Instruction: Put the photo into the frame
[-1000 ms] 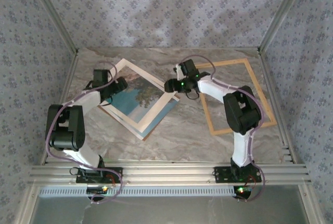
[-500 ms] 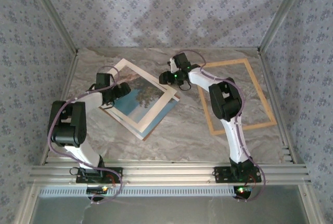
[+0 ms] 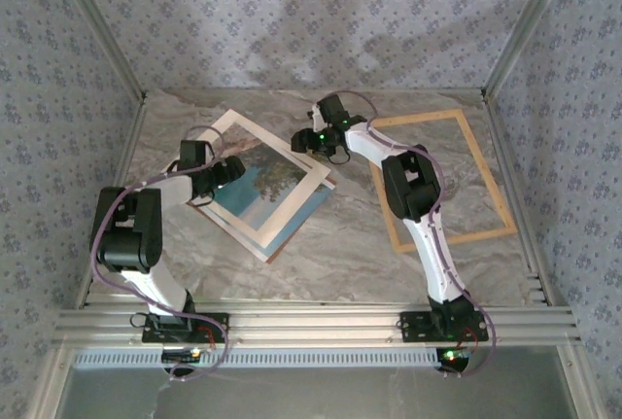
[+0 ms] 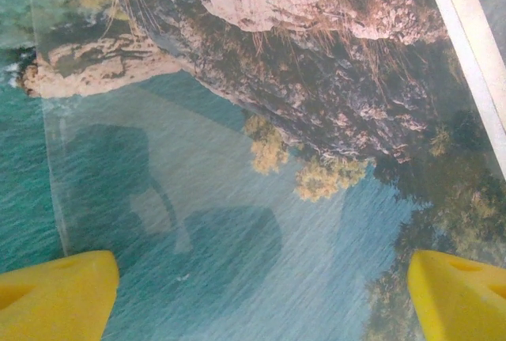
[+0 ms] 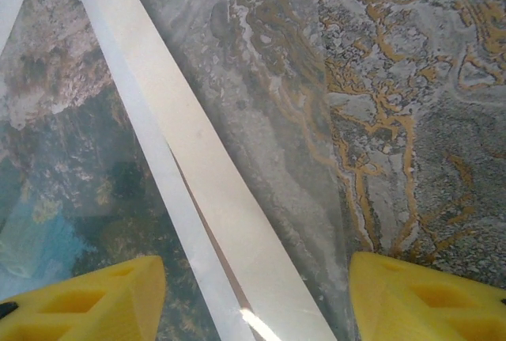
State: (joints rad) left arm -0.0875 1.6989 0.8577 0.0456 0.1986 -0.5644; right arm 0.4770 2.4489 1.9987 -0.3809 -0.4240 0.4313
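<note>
The photo [image 3: 282, 195], a sea-and-trees print with a cream border, lies turned like a diamond at left centre of the table. My left gripper [image 3: 231, 168] hovers open over its left part. In the left wrist view the yellow fingertips [image 4: 55, 293] stand wide apart above the turquoise water [image 4: 261, 262], and the edge of a clear sheet [image 4: 54, 175] crosses the print. My right gripper [image 3: 303, 142] is open at the photo's far right edge, and its fingers [image 5: 87, 297] straddle the cream border [image 5: 198, 167]. The light wood frame [image 3: 452, 241] lies flat to the right, apart from both grippers.
A brown board edge [image 3: 197, 207] peeks out under the photo's lower left side. Marbled tabletop [image 5: 379, 119] shows beside the border. Patterned walls and metal rails [image 3: 292, 322] close in the table on all sides.
My right arm has swung left and farther back, bringing its gripper from the photo's right corner to its far right edge. The left gripper has barely shifted over the print.
</note>
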